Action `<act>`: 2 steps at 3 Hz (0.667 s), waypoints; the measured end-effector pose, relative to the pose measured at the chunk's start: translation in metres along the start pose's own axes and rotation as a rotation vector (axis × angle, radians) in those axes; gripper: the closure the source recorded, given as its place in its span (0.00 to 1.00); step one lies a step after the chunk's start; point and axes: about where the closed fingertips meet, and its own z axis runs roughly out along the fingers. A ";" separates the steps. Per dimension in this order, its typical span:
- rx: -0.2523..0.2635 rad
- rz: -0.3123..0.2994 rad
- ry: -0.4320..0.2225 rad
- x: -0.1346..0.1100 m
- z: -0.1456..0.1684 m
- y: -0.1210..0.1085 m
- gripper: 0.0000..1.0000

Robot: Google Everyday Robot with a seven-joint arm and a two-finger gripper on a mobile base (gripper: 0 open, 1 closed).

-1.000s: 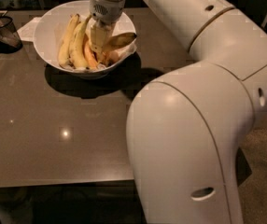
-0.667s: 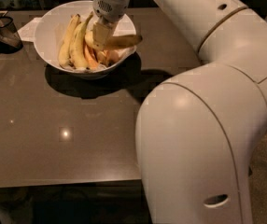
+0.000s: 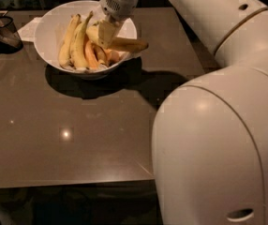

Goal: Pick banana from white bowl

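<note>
The white bowl (image 3: 49,25) stands at the far left of the dark table and holds several long yellow bananas (image 3: 77,46) and orange-tinted ones (image 3: 93,55). My gripper (image 3: 105,33) hangs over the bowl's right half, shut on the plump banana (image 3: 124,44). This banana is lifted above the others and sticks out to the right over the bowl's rim, its dark tip pointing right.
A dark glass-like container (image 3: 3,32) stands at the far left edge, with a white napkin (image 3: 28,29) behind the bowl. The brown table (image 3: 78,125) stretches toward me. My large white arm (image 3: 218,125) fills the right side of the view.
The gripper has risen with the plump banana, which now sits higher above the pile and extends over the bowl's right rim. The arm has shifted in view.
</note>
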 end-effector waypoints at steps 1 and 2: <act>0.020 0.034 -0.022 0.006 -0.014 -0.002 1.00; 0.066 0.091 -0.007 0.013 -0.041 -0.005 1.00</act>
